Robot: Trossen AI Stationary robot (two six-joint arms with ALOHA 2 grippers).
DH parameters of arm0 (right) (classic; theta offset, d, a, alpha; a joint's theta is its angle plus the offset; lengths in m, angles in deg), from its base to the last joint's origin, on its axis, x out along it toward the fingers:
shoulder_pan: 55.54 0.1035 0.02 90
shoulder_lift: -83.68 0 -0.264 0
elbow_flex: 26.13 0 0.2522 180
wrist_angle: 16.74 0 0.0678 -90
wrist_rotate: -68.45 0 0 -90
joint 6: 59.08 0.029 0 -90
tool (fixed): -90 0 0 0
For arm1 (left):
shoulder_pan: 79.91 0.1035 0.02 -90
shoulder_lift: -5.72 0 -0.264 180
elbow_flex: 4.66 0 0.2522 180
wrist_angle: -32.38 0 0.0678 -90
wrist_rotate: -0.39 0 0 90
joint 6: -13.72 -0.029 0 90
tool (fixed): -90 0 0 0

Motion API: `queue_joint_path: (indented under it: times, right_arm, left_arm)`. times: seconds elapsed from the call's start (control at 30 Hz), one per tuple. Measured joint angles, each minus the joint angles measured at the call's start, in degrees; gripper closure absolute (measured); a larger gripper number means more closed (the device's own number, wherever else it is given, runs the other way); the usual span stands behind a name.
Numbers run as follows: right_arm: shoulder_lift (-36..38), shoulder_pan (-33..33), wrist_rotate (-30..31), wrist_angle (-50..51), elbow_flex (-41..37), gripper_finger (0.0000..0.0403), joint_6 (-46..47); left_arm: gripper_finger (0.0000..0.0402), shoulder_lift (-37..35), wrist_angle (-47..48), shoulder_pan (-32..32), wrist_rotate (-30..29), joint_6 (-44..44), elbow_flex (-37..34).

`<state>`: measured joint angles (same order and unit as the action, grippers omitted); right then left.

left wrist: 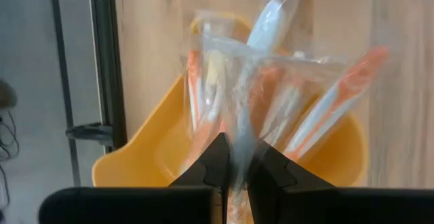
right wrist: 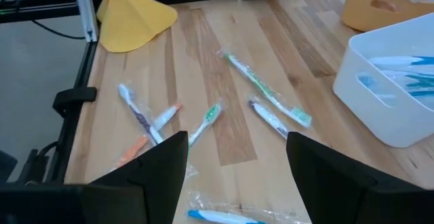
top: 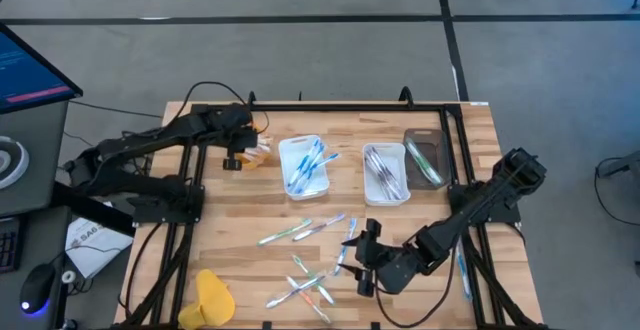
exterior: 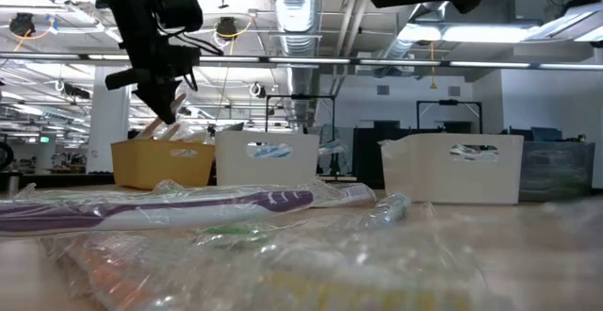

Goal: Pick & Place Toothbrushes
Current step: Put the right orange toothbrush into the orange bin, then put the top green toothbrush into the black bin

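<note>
Toothbrush in its clear wrapper [left wrist: 234, 125] hangs pinched in the left gripper [left wrist: 234, 173] above the yellow tray [left wrist: 142, 159], awaiting release, while the right gripper [right wrist: 237, 159] gapes empty over loose toothbrushes [right wrist: 268, 95].

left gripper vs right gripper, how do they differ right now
The left gripper is shut on a wrapped toothbrush above the yellow bin; the right gripper is open and empty. The left sits at the table's far edge, the right over the loose toothbrushes near the front.
</note>
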<state>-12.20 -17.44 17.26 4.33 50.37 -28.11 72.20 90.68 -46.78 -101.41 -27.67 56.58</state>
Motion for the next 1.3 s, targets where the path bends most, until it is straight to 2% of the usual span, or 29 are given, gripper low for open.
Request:
queue_joint_path:
  times: [0.27, 0.73, 1.1, 1.3]
  right_arm:
    - [0.0, 0.02, -0.01, -0.02, 0.0, 0.0158, 0.07]
    - [0.0, 0.07, -0.01, -0.04, -0.02, 0.0158, 0.12]
    - [0.0, 0.14, -0.01, -0.02, -0.02, 0.0158, 0.14]
    - [0.0, 0.14, -0.01, -0.01, -0.02, 0.0158, 0.1]
  left_arm:
    - [0.0368, 1.59, -0.31, 2.37, 0.02, -5.95, -1.38]
    - [0.035, 1.39, -0.65, 3.01, 2.14, -6.19, -4.24]
    - [0.0287, 1.39, -0.61, 4.92, 2.12, -3.16, -4.24]
    - [0.0273, 1.38, -0.4, 4.71, 2.05, -0.06, -3.91]
